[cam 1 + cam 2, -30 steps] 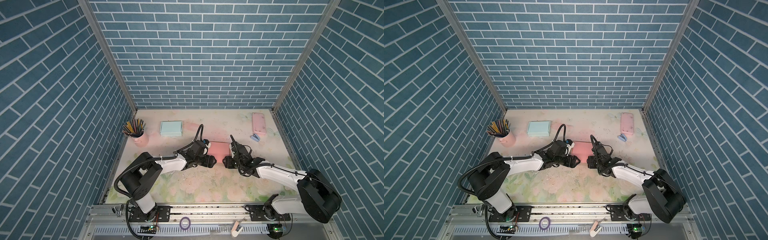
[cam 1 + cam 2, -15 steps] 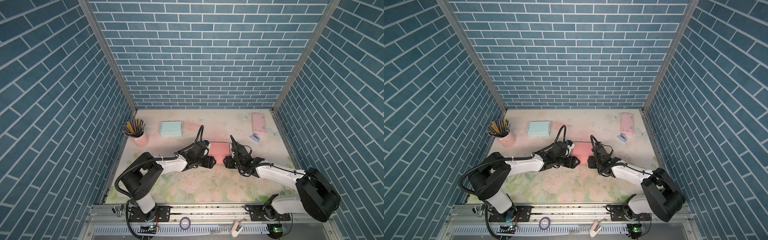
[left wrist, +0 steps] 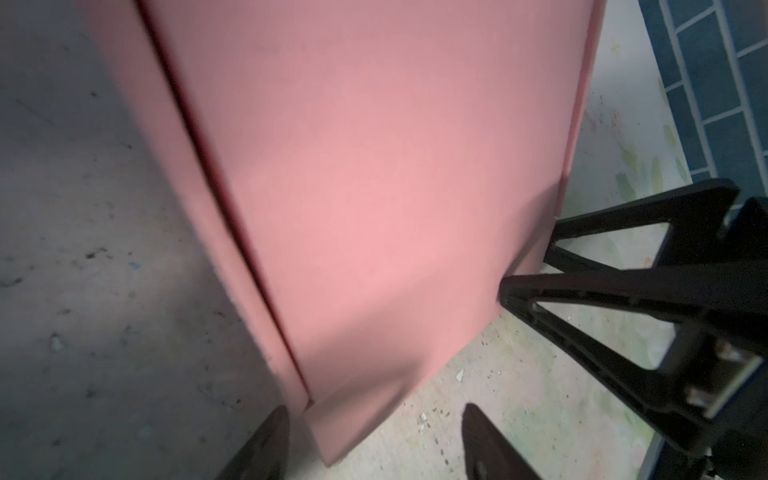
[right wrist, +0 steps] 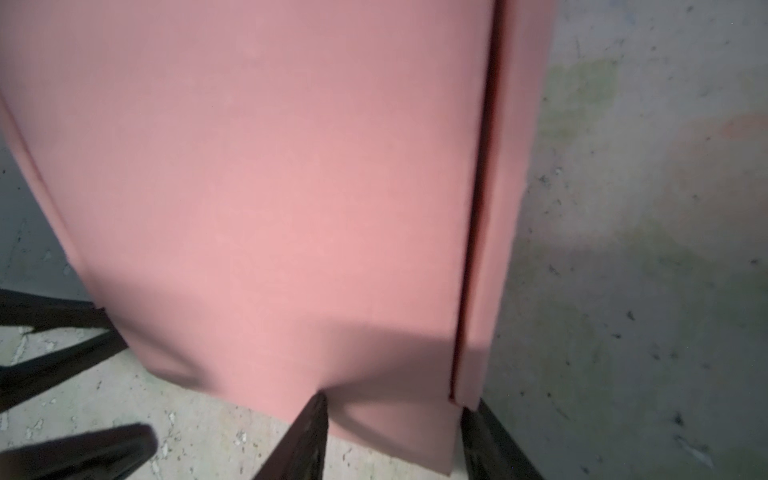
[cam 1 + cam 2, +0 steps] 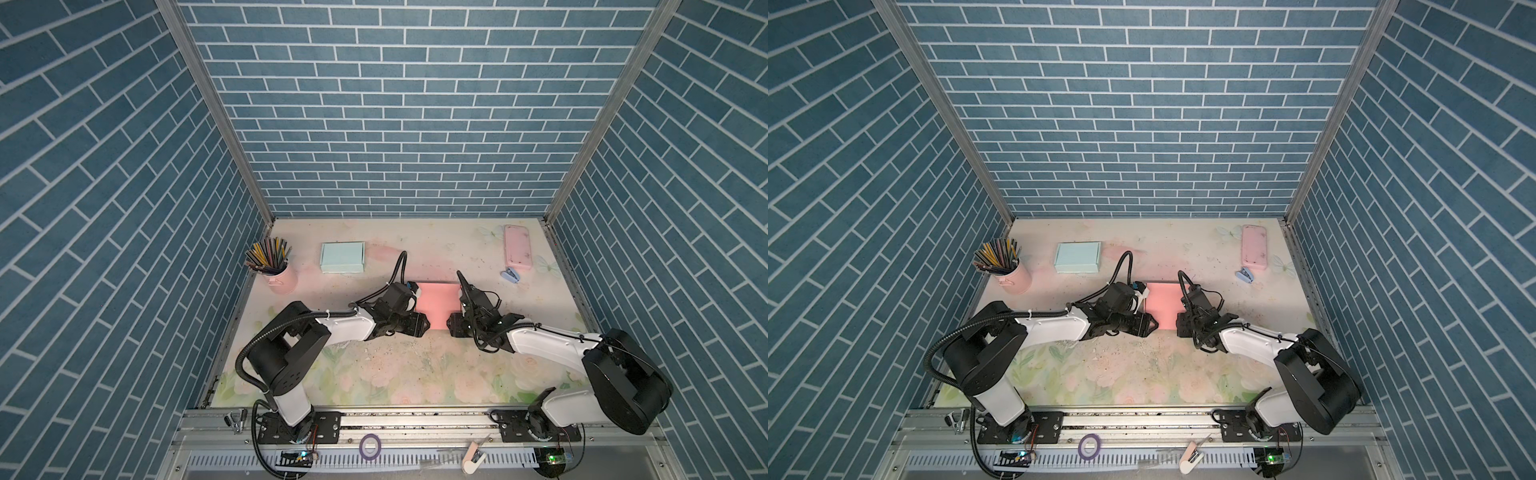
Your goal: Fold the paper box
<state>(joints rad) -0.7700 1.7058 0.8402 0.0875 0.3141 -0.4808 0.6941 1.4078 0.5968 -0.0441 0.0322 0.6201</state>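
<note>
The pink paper box [image 5: 436, 301] [image 5: 1163, 303] lies flat in the middle of the table, with a side wall folded up on each side. My left gripper [image 5: 424, 324] [image 3: 380, 440] is open and straddles the box's near left corner. One finger [image 3: 274, 440] lies beside the left wall and the other [image 3: 482, 444] stands clear over the table. My right gripper [image 5: 451, 326] [image 4: 395, 432] is half open at the near right corner. One fingertip [image 4: 313, 415] presses the box's face and the other [image 4: 478, 428] rests against the right wall.
At the back left stand a pink cup of pencils [image 5: 276, 276] and a light-blue box [image 5: 342, 257]. At the back right lie a pink case [image 5: 518, 247] and a small blue clip [image 5: 511, 274]. A purple tape ring [image 5: 370, 444] sits on the front rail.
The left gripper's jaws have narrowed a little at the box's corner. The right arm and the box have moved a little.
</note>
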